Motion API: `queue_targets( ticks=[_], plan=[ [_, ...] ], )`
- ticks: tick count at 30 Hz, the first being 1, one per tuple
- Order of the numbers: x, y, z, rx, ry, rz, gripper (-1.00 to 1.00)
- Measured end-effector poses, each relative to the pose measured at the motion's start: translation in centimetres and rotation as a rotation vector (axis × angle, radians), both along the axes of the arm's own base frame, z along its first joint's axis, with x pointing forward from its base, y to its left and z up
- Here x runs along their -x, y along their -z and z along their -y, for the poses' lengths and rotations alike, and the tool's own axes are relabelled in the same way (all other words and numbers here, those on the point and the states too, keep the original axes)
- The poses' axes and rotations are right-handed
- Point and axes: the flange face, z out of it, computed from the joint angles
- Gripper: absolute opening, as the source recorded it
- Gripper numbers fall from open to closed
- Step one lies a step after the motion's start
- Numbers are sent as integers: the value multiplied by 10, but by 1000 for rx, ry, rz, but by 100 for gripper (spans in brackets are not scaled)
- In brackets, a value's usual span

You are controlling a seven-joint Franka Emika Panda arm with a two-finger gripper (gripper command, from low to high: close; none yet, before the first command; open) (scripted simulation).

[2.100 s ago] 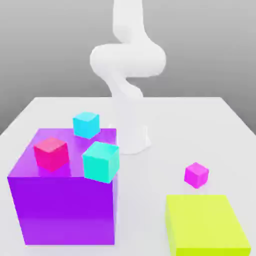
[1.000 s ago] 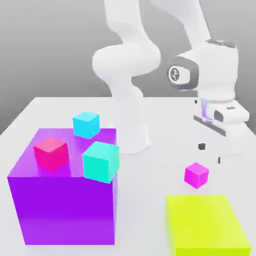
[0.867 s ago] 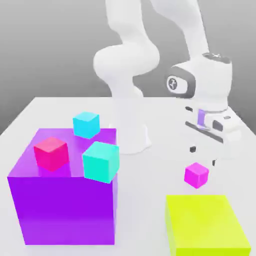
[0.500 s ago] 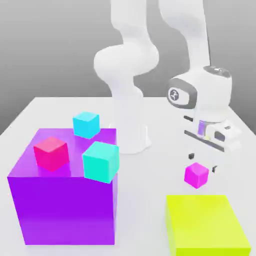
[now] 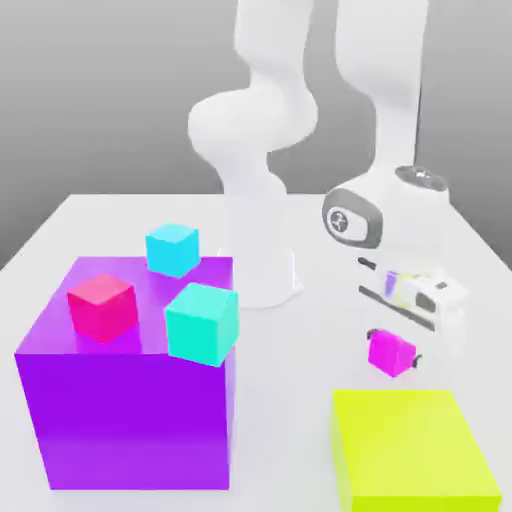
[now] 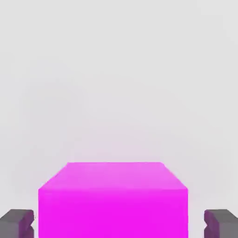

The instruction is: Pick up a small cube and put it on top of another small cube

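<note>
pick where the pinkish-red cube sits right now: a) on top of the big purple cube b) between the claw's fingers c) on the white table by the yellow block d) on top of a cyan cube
a: the pinkish-red cube rests on the top face of the big purple cube, while it is the magenta cube on the table that sits between the fingers of the open claw.

Plain grey backdrop behind white tabletop (image 5: 120,215); soft even light, glossy reflections.
</note>
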Motion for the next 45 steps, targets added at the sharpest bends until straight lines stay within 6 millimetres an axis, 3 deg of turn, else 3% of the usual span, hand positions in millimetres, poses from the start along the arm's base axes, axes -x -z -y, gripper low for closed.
queue_targets(
  ticks=[4,14,28,32,36,40,45],
  plan=[
    [0,0,0,1,0,-1,-100],
    [-7,-33,-10,-4,5,13,-100],
    [-2,-67,-4,-4,-1,-1,-100],
    [-49,-90,-12,-29,163,4,-100],
    [-114,-125,3,-39,402,21,-100],
    [-177,-164,40,-34,653,53,-100],
    [-240,-217,112,-8,977,104,-100]
  ],
)
